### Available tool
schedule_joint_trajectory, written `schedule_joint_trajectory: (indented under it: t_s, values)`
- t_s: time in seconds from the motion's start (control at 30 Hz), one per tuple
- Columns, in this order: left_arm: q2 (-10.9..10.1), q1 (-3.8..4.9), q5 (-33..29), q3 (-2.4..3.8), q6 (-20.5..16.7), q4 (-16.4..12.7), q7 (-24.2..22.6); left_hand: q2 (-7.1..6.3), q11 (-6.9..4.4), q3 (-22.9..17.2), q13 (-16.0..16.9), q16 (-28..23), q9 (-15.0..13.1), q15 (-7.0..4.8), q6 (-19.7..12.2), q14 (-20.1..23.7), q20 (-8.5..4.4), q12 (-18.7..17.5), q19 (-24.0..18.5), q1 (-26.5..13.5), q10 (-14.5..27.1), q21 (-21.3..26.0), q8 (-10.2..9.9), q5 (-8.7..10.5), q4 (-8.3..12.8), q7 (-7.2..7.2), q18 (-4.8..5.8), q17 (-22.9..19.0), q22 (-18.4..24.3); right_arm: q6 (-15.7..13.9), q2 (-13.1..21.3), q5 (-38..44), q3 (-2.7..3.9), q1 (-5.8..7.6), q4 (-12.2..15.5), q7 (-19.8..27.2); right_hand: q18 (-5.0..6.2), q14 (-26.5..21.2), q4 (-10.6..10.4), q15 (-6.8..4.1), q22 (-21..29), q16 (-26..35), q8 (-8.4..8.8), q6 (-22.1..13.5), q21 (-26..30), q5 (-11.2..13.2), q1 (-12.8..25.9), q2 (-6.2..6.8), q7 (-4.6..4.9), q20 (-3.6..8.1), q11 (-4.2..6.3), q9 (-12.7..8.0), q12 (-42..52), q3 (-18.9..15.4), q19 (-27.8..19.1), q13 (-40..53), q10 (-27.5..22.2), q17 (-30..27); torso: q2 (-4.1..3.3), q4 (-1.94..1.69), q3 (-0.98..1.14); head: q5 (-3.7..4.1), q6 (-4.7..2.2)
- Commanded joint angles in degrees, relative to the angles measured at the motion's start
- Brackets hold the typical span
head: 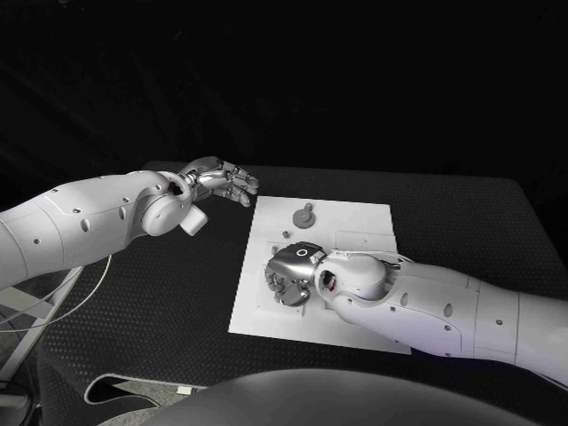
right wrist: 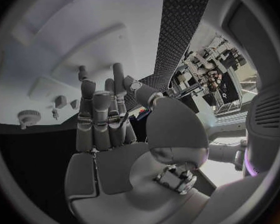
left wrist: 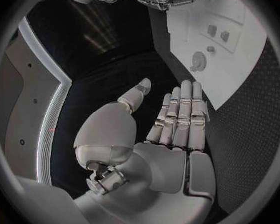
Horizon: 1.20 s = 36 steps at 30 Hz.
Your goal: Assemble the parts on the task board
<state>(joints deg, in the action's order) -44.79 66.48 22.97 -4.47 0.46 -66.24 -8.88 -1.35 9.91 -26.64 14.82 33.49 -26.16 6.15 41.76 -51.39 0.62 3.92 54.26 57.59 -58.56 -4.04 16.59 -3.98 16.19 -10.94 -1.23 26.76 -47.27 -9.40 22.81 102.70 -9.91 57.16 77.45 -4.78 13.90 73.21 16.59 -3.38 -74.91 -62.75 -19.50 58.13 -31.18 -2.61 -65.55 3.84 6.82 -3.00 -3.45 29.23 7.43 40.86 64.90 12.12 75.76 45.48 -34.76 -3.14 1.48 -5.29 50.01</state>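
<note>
A black table (head: pixel 144 293) with a dimpled surface fills the scene. On it lies the white task board (head: pixel 355 222), a flat rectangular plate.

The right arm (head: pixel 463 311), white and thick, reaches over the near part of the board. Its silver right hand (head: pixel 293 273) hangs palm down above the board's near left area. From the wrist camera its fingers (right wrist: pixel 93 114) stand straight and close together, the thumb closed in against their tips, and a small cylindrical part is pinched between them.

The left arm (head: pixel 80 226) comes in beside the board's left edge. The left hand (head: pixel 220 182) hovers over bare table just off the board's far left corner, well apart from the right hand. Its fingers (left wrist: pixel 184 114) are extended side by side, thumb held out, palm empty.

A round toothed part (head: pixel 304 216), like a small gear, sits on the far half of the board, beyond the right hand and near the left hand's fingertips. Two smaller parts (left wrist: pixel 217 33) sit in a shallow recess ahead of the right hand's fingers; their exact shape is too small to tell.
</note>
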Motion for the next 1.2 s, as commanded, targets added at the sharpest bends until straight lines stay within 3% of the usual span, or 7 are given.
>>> schedule_joint_trajectory:
  t_s: [0.03,0.4,0.67,1.2]
  values:
    - [0.13,0.07,0.05,0.03,0.81,-0.08,-0.68,-0.1,0.0,0.22,-0.06,-0.25,0.06,0.06,-0.5,-0.32,-0.09,0.18,0.19,-0.55,0.37,-0.08,0.36,0.31,-0.11,-2.15,-0.92,0.1,0.06,-0.65,-0.1,1.67,-0.18,-0.15,-0.45,0.2,1.1,-0.11,0.09,-0.65,-1.28,-0.16,-0.13,-0.12,-0.27,-0.2,-0.2,-0.83,-0.05,0.26,1.13,0.06,0.17,0.38,0.04,-0.09,1.4,0.06,-0.03,-0.03,0.03,-0.18,-0.01]
    - [0.19,0.07,0.05,0.03,0.88,0.03,-0.7,-0.09,0.01,0.22,-0.06,-0.28,0.07,0.06,-0.51,-0.32,-0.09,0.18,0.18,-0.56,0.37,-0.08,0.36,0.31,-0.09,-2.15,-0.92,0.14,0.08,-1.78,-0.2,1.99,-0.17,-0.15,-0.85,0.29,1.1,-0.09,0.1,-0.66,-1.29,-0.18,-0.16,-0.1,-0.31,-0.2,-0.24,-0.8,-0.07,0.27,1.14,0.11,0.15,0.41,0.05,-0.02,1.43,0.08,-0.02,0.02,0.02,-0.99,-0.01]
    - [0.19,0.07,0.05,0.03,0.87,0.11,-0.66,-0.08,0.01,0.21,-0.07,-0.32,0.07,0.06,-0.52,-0.32,-0.09,0.18,0.17,-0.58,0.38,-0.08,0.37,0.31,-0.08,-2.15,-0.92,0.18,0.09,-0.72,-0.59,1.52,-0.24,-0.15,-1.28,0.57,1.1,-0.08,0.09,-0.66,-1.3,-0.2,-0.17,-0.09,-0.33,-0.2,-0.25,-0.8,-0.07,0.28,1.14,0.15,0.14,0.43,0.06,0.02,1.45,0.09,-0.01,0.02,0.0,-1.04,-0.01]
    - [0.13,0.07,0.05,0.03,0.93,0.08,-0.53,-0.09,0.01,0.21,-0.08,-0.37,0.08,0.06,-0.53,-0.32,-0.09,0.18,0.16,-0.59,0.39,-0.08,0.39,0.31,-0.05,-2.15,-0.92,0.25,0.12,1.16,-0.56,0.65,-1.95,-0.15,-2.04,0.88,1.1,-0.35,0.12,-0.49,-1.29,-0.08,0.03,-0.51,-0.29,-0.2,-0.02,-0.38,0.08,0.17,0.97,0.26,-0.28,0.4,-0.31,0.23,1.01,0.11,0.0,0.03,0.02,-1.0,-0.01]
